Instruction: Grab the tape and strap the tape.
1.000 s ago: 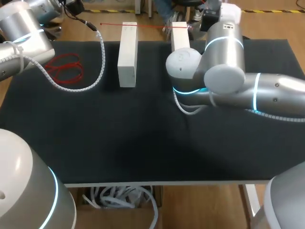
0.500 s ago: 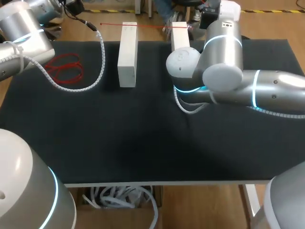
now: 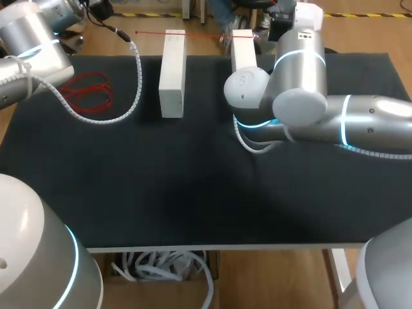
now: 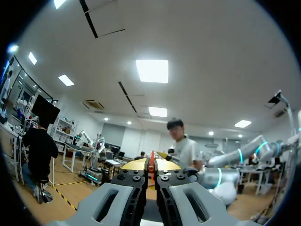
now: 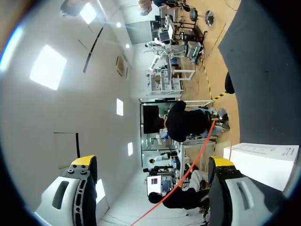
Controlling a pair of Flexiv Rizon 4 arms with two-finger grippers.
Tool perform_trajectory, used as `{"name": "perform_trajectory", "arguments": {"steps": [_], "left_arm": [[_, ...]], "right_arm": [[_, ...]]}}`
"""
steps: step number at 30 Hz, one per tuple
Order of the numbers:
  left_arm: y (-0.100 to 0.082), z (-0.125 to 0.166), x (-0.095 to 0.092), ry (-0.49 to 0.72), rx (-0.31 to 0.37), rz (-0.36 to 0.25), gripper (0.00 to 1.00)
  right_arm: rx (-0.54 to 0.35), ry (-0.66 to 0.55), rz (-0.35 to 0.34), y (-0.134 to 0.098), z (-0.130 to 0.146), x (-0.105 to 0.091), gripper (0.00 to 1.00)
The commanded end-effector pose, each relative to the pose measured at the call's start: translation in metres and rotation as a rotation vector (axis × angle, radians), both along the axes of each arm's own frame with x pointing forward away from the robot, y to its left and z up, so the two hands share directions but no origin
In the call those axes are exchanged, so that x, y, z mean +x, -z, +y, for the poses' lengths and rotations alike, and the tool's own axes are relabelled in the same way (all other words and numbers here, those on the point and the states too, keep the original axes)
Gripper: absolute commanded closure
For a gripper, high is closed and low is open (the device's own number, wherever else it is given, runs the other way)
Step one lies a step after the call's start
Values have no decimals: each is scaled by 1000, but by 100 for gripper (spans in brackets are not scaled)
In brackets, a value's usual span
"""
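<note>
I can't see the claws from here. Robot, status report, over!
Left gripper shut on the red tape. Right gripper open, tape running between its fingers, not gripped. White block close beside one finger.

The table [image 3: 193, 193] has a plain black mat on it and sits on a light wood-look floor [image 3: 277, 277], with a yellow-and-black striped line [image 3: 364, 14] on the floor past the far edge. From the left wrist view it's a white ceiling [image 4: 211, 61] with bright rectangular panel lights [image 4: 152, 70]. A tangle of white cables [image 3: 164, 265] sits under the table's near edge.
</note>
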State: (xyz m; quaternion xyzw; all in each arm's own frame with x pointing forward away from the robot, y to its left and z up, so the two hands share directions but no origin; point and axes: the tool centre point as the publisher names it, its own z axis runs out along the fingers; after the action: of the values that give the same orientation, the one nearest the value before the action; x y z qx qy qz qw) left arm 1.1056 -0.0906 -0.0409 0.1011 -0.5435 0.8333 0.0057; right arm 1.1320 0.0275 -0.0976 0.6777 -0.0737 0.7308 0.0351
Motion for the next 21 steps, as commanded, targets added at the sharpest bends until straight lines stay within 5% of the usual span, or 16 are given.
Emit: {"name": "perform_trajectory", "arguments": {"steps": [1, 2, 7, 21], "left_arm": [[0, 0, 0, 0, 0, -1, 100], [0, 0, 0, 0, 0, -1, 100], [0, 0, 0, 0, 0, -1, 100], [0, 0, 0, 0, 0, -1, 100]], "right_arm": [[-2, 4, 9, -2, 0, -1, 32], [-3, 4, 8, -2, 0, -1, 48], [-5, 6, 8, -2, 0, -1, 71], [-7, 4, 15, -1, 0, 0, 79]]}}
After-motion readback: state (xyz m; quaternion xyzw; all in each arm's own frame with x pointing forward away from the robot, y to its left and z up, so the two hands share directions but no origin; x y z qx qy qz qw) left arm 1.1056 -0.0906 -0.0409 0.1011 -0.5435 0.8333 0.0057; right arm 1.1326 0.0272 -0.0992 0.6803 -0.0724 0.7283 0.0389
